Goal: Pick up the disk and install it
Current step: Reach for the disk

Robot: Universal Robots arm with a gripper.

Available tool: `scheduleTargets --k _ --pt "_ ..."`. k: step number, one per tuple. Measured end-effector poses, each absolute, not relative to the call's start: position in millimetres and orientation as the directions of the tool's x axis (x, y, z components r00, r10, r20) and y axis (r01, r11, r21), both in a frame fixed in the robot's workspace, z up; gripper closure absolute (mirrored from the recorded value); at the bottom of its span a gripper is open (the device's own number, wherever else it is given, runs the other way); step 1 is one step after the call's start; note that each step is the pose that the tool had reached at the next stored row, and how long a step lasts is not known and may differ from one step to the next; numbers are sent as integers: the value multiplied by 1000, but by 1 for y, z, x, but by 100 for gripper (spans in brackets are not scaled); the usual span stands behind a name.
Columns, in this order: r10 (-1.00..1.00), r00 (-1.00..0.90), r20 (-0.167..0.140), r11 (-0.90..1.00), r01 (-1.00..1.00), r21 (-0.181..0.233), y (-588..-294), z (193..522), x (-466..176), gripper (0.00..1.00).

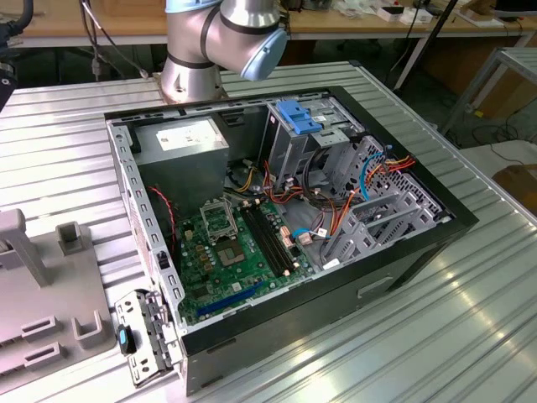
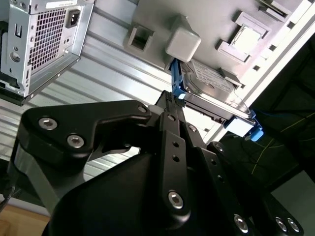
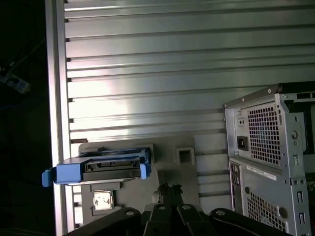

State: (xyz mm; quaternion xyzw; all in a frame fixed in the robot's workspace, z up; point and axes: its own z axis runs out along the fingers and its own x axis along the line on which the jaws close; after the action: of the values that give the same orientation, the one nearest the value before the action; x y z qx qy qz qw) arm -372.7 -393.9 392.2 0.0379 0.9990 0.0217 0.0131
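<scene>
Gripper [image 2: 171, 102] is showing in the second wrist view as black linked fingers that are meeting at their tips, so the jaws are together and are holding nothing. It is hanging above the grey fixture plate [image 2: 157, 19]. The disk [image 2: 211, 83] is standing upright on this plate, close to the edge of the ribbed metal table [image 2: 113, 64]. The blue rail at its near end is just beside the fingertips; I cannot tell if they are touching there. The back of the computer case [image 2: 44, 39] is standing on the table, well apart from the disk.

In the first wrist view the gripper [image 3: 165, 189] is again closed and empty. The disk [image 3: 106, 167] is resting on the fixture plate [image 3: 167, 152] off to one side of the tips, with a bare strip of plate between them. The computer case [image 3: 270, 157] is on the other side of the gripper.

In the exterior view the arm [image 1: 222, 38] is rising behind the open computer case [image 1: 277, 227], and the fixture plate [image 1: 50, 285] is lying on the table [image 1: 470, 319] at the exterior view's left.
</scene>
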Motion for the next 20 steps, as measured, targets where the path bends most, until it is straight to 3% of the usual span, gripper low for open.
scheduleTargets --k 20 --pt "76 -997 -24 996 75 44 -392 391 -431 89"
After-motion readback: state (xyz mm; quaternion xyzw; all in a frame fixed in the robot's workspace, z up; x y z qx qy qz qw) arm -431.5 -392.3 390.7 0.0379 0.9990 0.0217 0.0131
